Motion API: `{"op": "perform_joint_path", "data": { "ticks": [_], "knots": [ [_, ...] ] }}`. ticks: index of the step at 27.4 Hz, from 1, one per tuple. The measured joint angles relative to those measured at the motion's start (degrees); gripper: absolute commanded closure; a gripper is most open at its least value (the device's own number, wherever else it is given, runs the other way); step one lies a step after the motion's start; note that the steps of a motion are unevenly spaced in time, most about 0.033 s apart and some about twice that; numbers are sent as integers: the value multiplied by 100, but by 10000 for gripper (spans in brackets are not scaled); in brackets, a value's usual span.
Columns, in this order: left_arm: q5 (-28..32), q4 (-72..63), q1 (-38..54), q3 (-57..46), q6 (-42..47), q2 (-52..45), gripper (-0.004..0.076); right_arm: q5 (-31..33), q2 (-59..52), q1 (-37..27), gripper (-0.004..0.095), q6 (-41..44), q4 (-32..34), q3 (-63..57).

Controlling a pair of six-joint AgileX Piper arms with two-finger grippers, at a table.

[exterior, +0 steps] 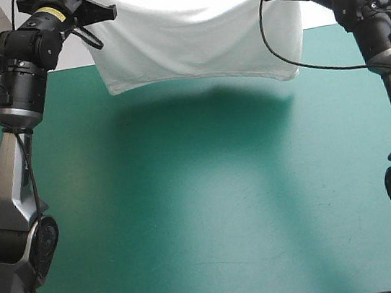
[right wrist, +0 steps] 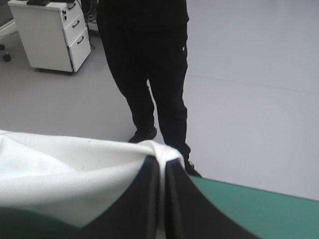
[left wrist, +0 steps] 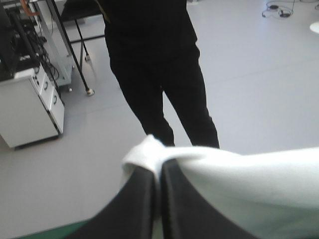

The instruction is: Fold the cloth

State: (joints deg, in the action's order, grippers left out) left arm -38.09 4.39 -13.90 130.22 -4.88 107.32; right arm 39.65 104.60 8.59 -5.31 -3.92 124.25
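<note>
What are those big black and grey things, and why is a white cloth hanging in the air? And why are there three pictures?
Those are two robot arms. Each ends in a gripper, a kind of hand with two black fingers. The big picture is taken from above and behind the robot, looking down on a table with a teal-green cover. The other two come from small cameras on the wrists, looking along the fingers. The white cloth is a T-shirt. The left gripper pinches one end of its upper edge and the right gripper pinches the other. So it hangs spread out above the far side of the table, and only its shadow falls on the cover.
</note>
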Motion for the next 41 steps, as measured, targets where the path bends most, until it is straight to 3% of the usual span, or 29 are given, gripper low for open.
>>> {"op": "perform_joint_path", "data": {
  "ticks": [5,11,24,35,37,39,40,41],
  "knots": [
    [-699,-42,88,-475,87,148,733,802,207,-89,924,0,-355,-449],
    [-1164,-86,263,-2214,208,-210,733,971,127,-131,925,-4,-438,-1918],
    [-1330,-696,257,-6158,169,-2187,733,985,-1574,127,925,-194,-739,-5341],
    [-1491,-1192,257,-7864,80,-3026,733,1158,-2684,171,924,-274,-1069,-7073],
    [-1512,-1199,257,-7959,25,-3031,691,1198,-2695,171,874,-303,-1106,-7074],
    [-1519,-1222,257,-7970,-260,-3031,519,1264,-2689,171,672,-344,-1106,-7079],
    [-1534,-1236,257,-7977,-371,-3031,346,1293,-2674,171,494,-378,-1106,-7079],
    [-1589,-1259,257,-7984,-570,-3031,220,1363,-2633,171,390,-434,-1100,-7079]
  ]
}}
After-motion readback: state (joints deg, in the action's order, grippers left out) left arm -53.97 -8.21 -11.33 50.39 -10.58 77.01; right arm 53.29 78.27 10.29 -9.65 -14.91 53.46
